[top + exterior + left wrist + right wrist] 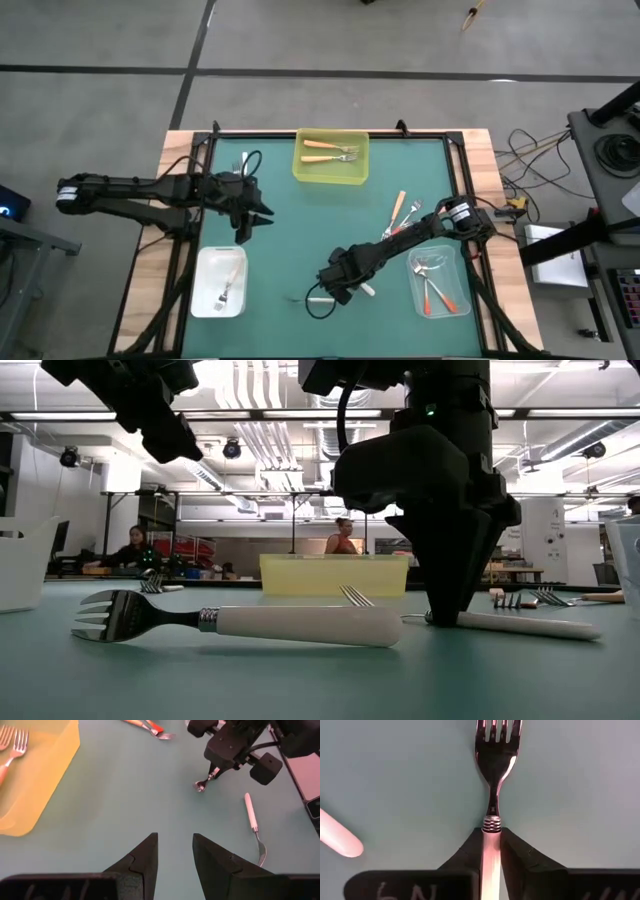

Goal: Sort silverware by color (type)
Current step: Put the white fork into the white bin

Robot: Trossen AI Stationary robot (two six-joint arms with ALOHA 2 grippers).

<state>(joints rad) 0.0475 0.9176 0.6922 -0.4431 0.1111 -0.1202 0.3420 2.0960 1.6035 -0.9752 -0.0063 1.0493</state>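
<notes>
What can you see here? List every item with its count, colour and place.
Table mat: one, green, under everything.
Yellow bin: one, far middle of the mat.
Light-orange forks: two, in the yellow bin.
White bin: one, near left.
Binned fork: one, pale handle, in the white bin.
Clear bin: one, near right.
Red-orange forks: at least two, in the clear bin.
Loose forks: about two, pale and orange handles, on the mat right of centre.
Loose white fork: one, on the mat, near middle.
Held white fork: one, beside the loose one.
People: two, in the room behind.
Left gripper: jaws open and empty, over the mat's left side.
Right gripper: jaws shut on the held white fork's handle.
</notes>
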